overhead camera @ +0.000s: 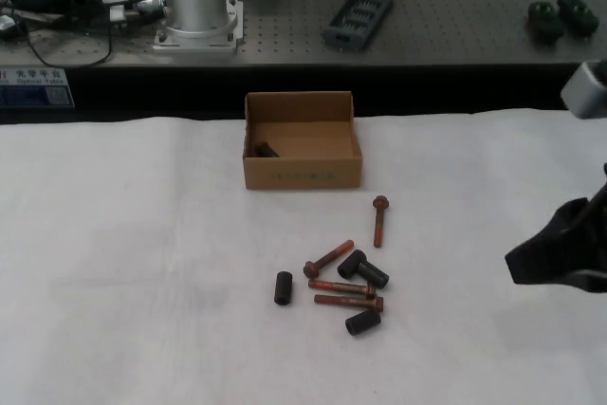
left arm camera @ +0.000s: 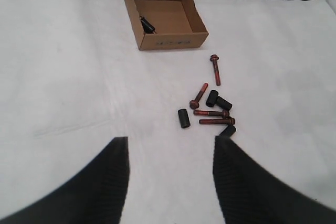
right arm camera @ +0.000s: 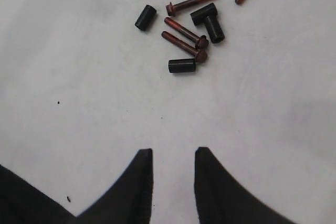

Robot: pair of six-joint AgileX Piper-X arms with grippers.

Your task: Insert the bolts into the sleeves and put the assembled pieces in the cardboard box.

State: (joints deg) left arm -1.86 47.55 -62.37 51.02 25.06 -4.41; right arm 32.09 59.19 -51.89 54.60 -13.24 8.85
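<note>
Bolts (overhead camera: 378, 220) and sleeves (overhead camera: 283, 288) lie loose near the cardboard box (overhead camera: 302, 175), its print unreadable. Left gripper (left arm camera: 170, 141) gapes wide, right gripper (right arm camera: 172, 152) narrower, over open cloth (overhead camera: 114, 263).

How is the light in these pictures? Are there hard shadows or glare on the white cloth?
High view: the white cloth is evenly lit, without glare; the cardboard box is a little shaded inside. Left wrist view: the bolt nearest the box casts only a faint shadow. Right wrist view: the sleeve closest to the right gripper has a soft, small shadow.
</note>
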